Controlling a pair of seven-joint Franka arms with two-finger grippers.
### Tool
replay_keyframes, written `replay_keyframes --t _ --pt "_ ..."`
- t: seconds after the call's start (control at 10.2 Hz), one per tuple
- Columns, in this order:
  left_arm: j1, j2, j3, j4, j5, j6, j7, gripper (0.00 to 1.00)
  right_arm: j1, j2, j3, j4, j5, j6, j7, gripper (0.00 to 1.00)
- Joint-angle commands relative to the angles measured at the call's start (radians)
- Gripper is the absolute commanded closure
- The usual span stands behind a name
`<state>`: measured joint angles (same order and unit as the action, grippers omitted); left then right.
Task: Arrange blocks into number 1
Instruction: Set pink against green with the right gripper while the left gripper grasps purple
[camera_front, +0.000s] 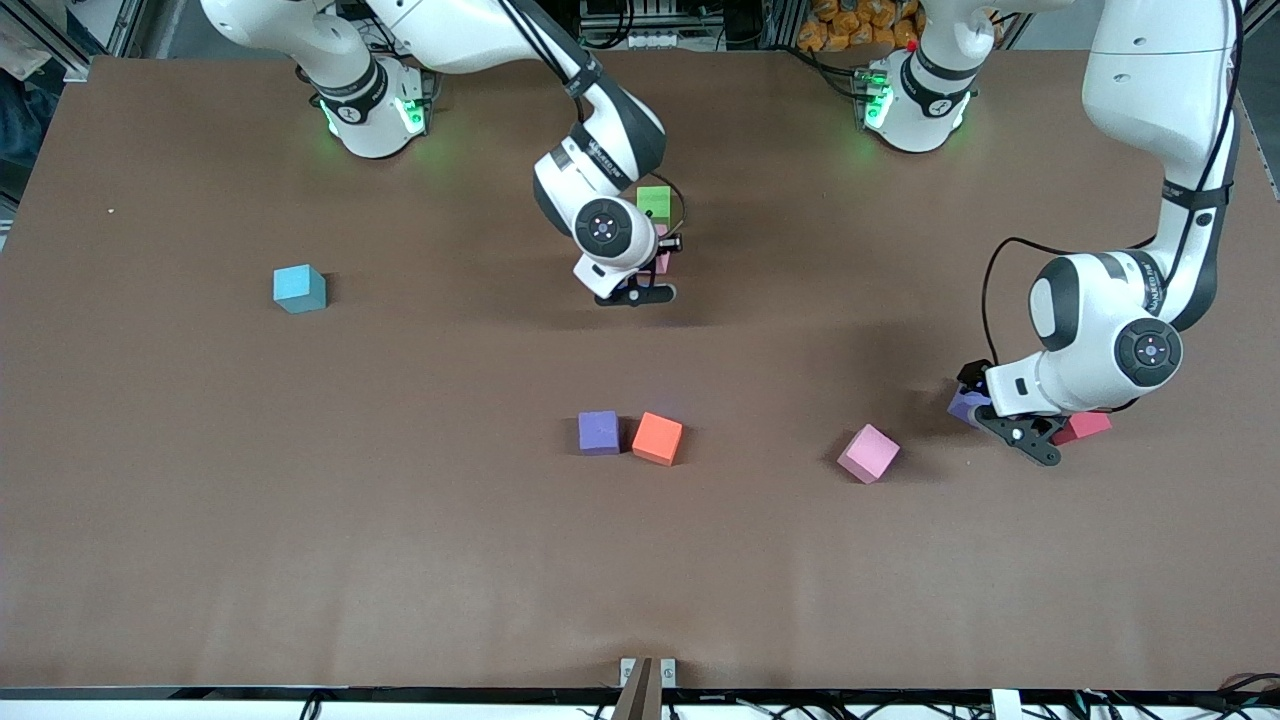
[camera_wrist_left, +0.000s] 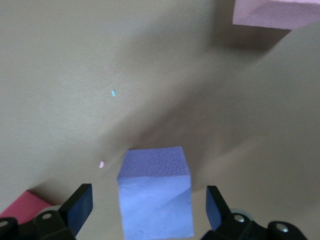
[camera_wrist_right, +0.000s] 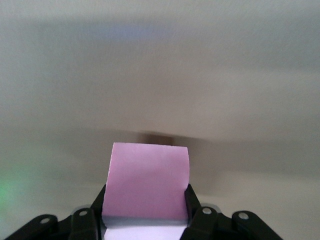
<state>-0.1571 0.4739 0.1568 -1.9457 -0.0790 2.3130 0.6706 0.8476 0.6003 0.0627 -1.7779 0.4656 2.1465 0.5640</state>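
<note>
The green block (camera_front: 653, 202) rests on the table near the robots' bases. Just beside it, on the side toward the front camera, my right gripper (camera_front: 655, 264) (camera_wrist_right: 145, 200) is shut on a pink block (camera_front: 662, 250) (camera_wrist_right: 148, 182), largely hidden under the wrist. At the left arm's end, my left gripper (camera_front: 985, 410) (camera_wrist_left: 148, 206) is open and low around a purple block (camera_front: 964, 404) (camera_wrist_left: 155, 192), with a gap at each fingertip. A second pink block (camera_front: 868, 453) (camera_wrist_left: 275, 12) lies close by, and a second purple block (camera_front: 598, 432) sits mid-table.
An orange cube (camera_front: 657, 438) touches or nearly touches the mid-table purple block. A red cube (camera_front: 1082, 427) (camera_wrist_left: 24, 207) lies partly under the left wrist. A light blue cube (camera_front: 299, 289) stands alone toward the right arm's end.
</note>
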Motion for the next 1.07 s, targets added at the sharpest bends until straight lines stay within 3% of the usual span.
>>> replay_keyframes --t 0.0,0.39,0.49,0.59,0.88,0.98 --pt "-0.004 -0.009 0.006 -0.041 -0.033 0.034 0.032 0.00 0.027 0.012 -0.008 0.012 0.018 -0.013 0.011 0.44" --pt "0.005 0.005 0.007 -0.067 -0.033 0.088 0.064 0.00 0.045 0.012 -0.006 0.005 0.022 -0.013 0.011 0.42" --pt "0.008 0.014 0.007 -0.070 -0.033 0.094 0.064 0.00 0.050 0.006 -0.006 -0.006 0.022 -0.014 0.013 0.16" --pt "0.010 0.020 0.007 -0.068 -0.033 0.098 0.064 0.10 0.044 -0.010 -0.006 -0.011 0.021 -0.022 0.011 0.00" --pt "0.002 0.040 0.007 -0.064 -0.036 0.128 0.023 1.00 -0.016 -0.117 -0.007 -0.050 0.016 -0.068 -0.004 0.00" --pt "-0.007 0.026 0.006 -0.067 -0.034 0.111 -0.067 1.00 -0.050 -0.160 -0.007 -0.066 0.015 -0.092 -0.004 0.00"
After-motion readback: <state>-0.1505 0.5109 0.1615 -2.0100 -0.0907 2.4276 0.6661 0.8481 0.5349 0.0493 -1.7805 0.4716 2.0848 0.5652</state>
